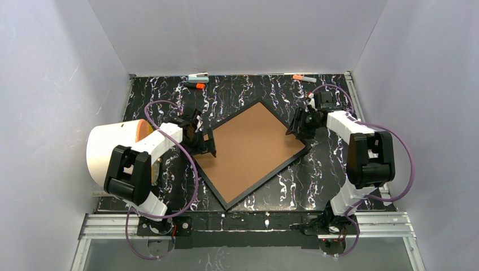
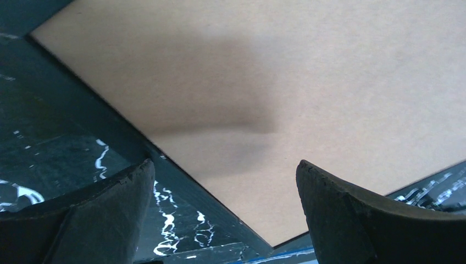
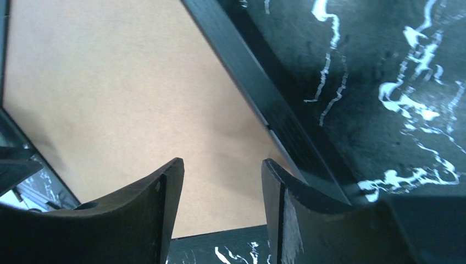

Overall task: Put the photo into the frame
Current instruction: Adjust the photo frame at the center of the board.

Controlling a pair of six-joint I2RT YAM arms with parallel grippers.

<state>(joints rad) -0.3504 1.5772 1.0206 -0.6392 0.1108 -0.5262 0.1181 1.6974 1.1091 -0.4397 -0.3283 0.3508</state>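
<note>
The black frame (image 1: 266, 179) lies flat on the marbled table, turned like a diamond, and a plain brown backing board (image 1: 251, 148) fills it. The photo is out of view. My left gripper (image 1: 206, 144) hangs open just above the frame's left corner; in the left wrist view its jaws (image 2: 224, 165) straddle the board (image 2: 275, 71) and the frame edge (image 2: 118, 129), with nothing between them. My right gripper (image 1: 296, 127) hovers at the right corner. Its jaws (image 3: 222, 162) stand narrower, still apart, over the board (image 3: 121, 88) beside the frame rail (image 3: 261, 93), and hold nothing.
A large white cylinder with an orange inside (image 1: 113, 149) sits beside the left arm. An orange marker (image 1: 197, 86) and a pale clip (image 1: 199, 75) lie at the back left, another orange-tipped marker (image 1: 305, 78) at the back right. White walls enclose the table.
</note>
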